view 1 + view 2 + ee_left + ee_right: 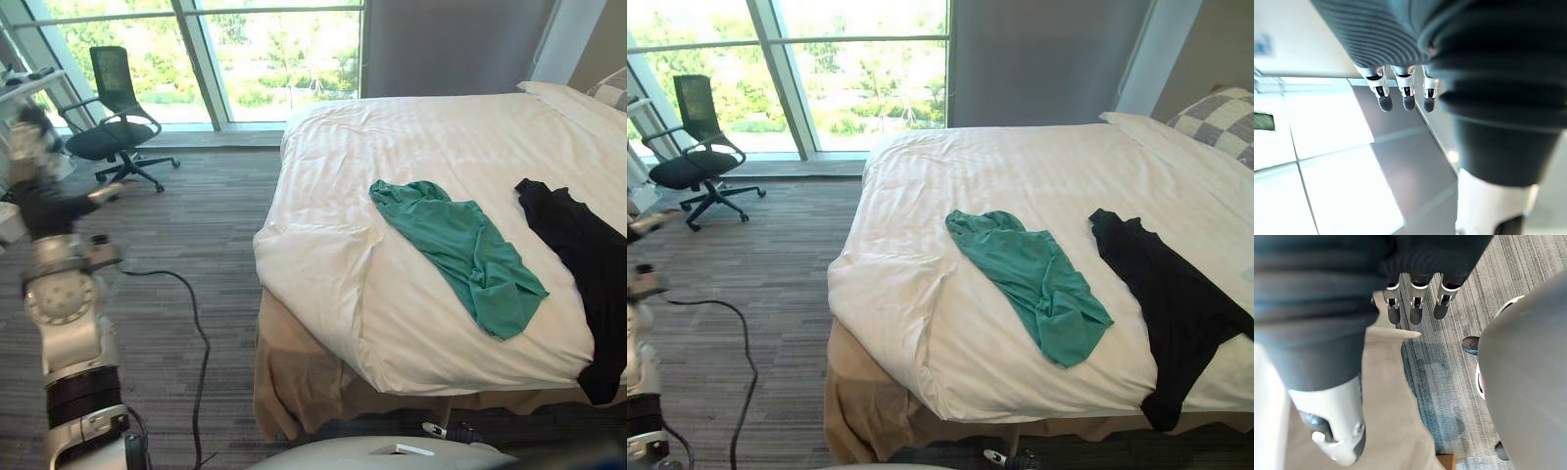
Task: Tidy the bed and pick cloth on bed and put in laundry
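Green, crumpled cloth sprawls on the white striped bed, and that's the one to watch: its long axis runs diagonally, from the middle of the mattress down toward the near edge. Just to its right, not touching it, a black garment lies on roughly the same slant, its end drooping over the near edge. Now the hands. The left hand is raised out at the left side, above the grey carpet and well apart from the bed, fingers straight and holding nothing. The right hand hangs low beside the tan bed skirt, fingers relaxed and pointing at the floor, empty too. So both cloths lie ahead of the left hand and off to its right, and the right hand looks the nearer of the two. Reaching it forward and up over the near edge, to the green cloth's lower end, seems the shorter way in.
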Controlling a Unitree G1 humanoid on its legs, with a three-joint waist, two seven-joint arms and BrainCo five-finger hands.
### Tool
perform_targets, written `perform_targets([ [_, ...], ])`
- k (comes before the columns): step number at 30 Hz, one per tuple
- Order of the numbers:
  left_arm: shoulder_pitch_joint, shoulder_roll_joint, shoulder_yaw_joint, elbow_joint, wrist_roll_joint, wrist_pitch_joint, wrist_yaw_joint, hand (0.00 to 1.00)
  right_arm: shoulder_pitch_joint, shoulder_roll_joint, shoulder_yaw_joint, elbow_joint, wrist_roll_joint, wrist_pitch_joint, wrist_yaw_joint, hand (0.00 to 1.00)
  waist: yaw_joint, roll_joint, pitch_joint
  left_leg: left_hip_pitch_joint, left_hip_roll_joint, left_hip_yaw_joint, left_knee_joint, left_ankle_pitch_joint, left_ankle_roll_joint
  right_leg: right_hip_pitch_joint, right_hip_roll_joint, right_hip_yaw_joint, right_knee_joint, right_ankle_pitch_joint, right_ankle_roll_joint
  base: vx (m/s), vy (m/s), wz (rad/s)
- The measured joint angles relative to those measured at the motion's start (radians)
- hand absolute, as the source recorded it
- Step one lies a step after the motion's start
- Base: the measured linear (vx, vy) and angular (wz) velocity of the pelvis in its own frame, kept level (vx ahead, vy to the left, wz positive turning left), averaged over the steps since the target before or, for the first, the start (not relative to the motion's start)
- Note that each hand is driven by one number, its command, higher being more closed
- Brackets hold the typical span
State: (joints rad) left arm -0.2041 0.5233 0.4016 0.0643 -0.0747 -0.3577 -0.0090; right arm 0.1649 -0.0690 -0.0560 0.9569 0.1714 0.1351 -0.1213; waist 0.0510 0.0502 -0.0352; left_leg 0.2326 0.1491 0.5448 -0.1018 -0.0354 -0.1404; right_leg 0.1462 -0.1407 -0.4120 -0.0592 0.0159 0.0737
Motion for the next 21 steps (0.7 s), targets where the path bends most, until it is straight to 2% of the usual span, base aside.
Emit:
perform_targets([
  [4,-0.056,0.006,-0.105,-0.002,0.113,0.0,-0.1,0.0,0.017,0.009,-0.02,-0.028,0.0,-0.001,-0.003,0.0,-0.005,0.003,-0.001,0.011,0.0,0.034,0.004,-0.003,-0.004,-0.007,0.003,0.028,0.001,0.0,0.0,0.0,-0.003,-0.21],
  [5,-0.078,0.026,-0.168,-0.002,0.157,0.0,-0.137,0.0,0.021,0.009,-0.025,-0.035,0.0,-0.001,-0.003,0.0,-0.005,0.004,-0.001,0.011,-0.001,0.049,0.005,-0.003,-0.004,-0.018,0.003,0.04,0.004,0.0,0.0,0.0,-0.004,-0.18],
  [7,-0.098,0.043,-0.227,-0.002,0.188,0.004,-0.168,0.0,0.023,0.012,-0.036,-0.039,0.001,-0.006,-0.003,0.0,-0.009,0.006,-0.002,0.008,-0.002,0.056,0.005,-0.003,-0.004,-0.027,0.004,0.046,0.006,0.0,0.0,-0.01,-0.01,-0.16],
  [9,-0.141,0.044,-0.312,0.002,0.225,0.043,-0.219,0.0,0.027,0.011,-0.042,-0.049,0.001,-0.01,-0.005,0.0,-0.016,0.007,-0.003,0.006,-0.003,0.067,0.005,-0.003,-0.004,-0.034,0.003,0.055,0.008,0.0,0.0,-0.01,-0.015,-0.11],
  [13,-0.185,0.044,-0.424,0.06,0.275,0.103,-0.255,0.0,0.028,0.008,-0.059,-0.066,0.001,-0.014,-0.009,0.0,-0.036,0.02,0.004,0.01,-0.004,0.084,0.005,-0.003,-0.004,-0.042,0.003,0.069,0.015,0.0,0.0,-0.02,-0.017,-0.11],
  [15,-0.218,0.042,-0.496,0.106,0.322,0.151,-0.256,0.0,0.028,0.0,-0.065,-0.072,0.001,-0.016,-0.01,0.0,-0.039,0.027,0.011,0.003,-0.005,0.101,0.005,-0.003,-0.004,-0.066,0.003,0.087,0.027,0.0,0.0,-0.05,-0.025,-0.19],
  [19,-0.255,0.042,-0.57,0.17,0.394,0.215,-0.253,0.0,0.028,-0.003,-0.08,-0.082,0.002,-0.023,-0.01,0.0,-0.056,0.022,0.022,-0.007,-0.006,0.105,0.005,-0.002,-0.002,-0.083,0.002,0.096,0.034,0.0,0.0,-0.04,-0.028,-0.07],
  [21,-0.267,0.042,-0.588,0.2,0.423,0.225,-0.249,0.0,0.028,-0.004,-0.08,-0.089,0.003,-0.023,-0.009,0.0,-0.059,0.014,0.036,-0.008,-0.007,0.105,0.005,-0.001,-0.001,-0.087,0.002,0.097,0.038,0.0,0.0,-0.04,-0.023,-0.02],
])
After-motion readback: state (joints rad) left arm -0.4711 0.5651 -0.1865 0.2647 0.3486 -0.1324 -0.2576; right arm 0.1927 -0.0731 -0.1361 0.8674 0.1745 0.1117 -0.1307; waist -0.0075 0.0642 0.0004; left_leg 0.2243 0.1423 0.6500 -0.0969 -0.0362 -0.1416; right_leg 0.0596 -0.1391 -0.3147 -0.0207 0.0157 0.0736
